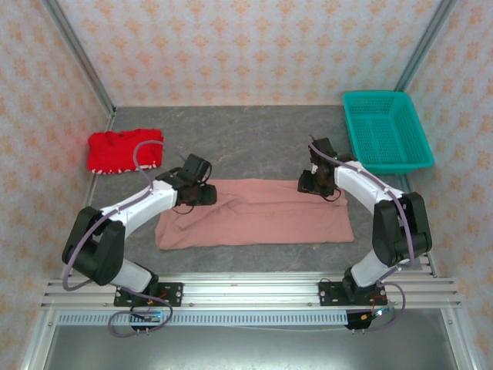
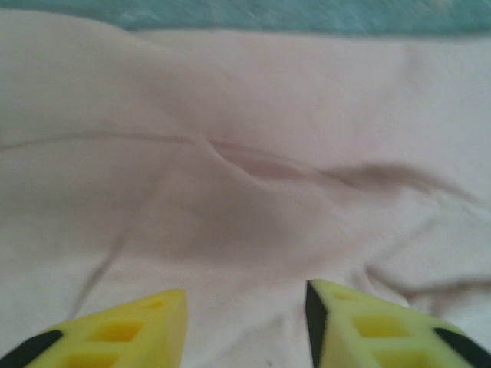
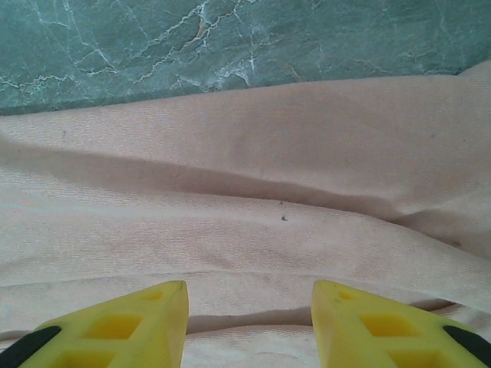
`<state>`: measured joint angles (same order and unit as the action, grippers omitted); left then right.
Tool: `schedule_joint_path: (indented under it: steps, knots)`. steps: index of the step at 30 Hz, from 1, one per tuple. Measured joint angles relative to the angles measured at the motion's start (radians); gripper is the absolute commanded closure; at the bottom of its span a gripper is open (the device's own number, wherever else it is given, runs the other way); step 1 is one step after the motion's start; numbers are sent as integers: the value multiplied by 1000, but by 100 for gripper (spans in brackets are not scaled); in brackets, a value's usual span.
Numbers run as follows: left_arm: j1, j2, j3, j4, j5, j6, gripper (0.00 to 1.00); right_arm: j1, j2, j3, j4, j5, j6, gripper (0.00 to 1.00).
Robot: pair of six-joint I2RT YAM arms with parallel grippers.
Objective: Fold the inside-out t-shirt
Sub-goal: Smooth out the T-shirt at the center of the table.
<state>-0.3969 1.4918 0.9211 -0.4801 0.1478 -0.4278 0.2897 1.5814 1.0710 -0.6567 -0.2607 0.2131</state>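
The inside-out t-shirt (image 1: 258, 223) lies as a long salmon-pink band across the middle of the table, flat with a few creases. My left gripper (image 1: 202, 193) hovers over its far left corner. In the left wrist view the left gripper (image 2: 245, 307) is open, and the yellow fingertips (image 2: 146, 322) stand apart with wrinkled shirt cloth (image 2: 253, 169) below and nothing pinched. My right gripper (image 1: 317, 183) sits at the shirt's far right edge. In the right wrist view the right gripper (image 3: 249, 299) is open too, just over a fold of the t-shirt (image 3: 253, 222).
A bright red garment with white trim (image 1: 123, 150) lies bunched at the back left. A teal basket (image 1: 385, 131) stands at the back right. Grey marbled tabletop (image 1: 254, 139) shows beyond the shirt, with walls close on three sides.
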Motion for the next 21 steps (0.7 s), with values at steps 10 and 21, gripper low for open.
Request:
schedule_joint_path:
  steps: [10,21]
  knots:
    - [40,262,161,35,4,32,77,2,0,0,0,0,0,52]
    - [40,249,166,23,8,37,95,2,0,0,0,2,0,52]
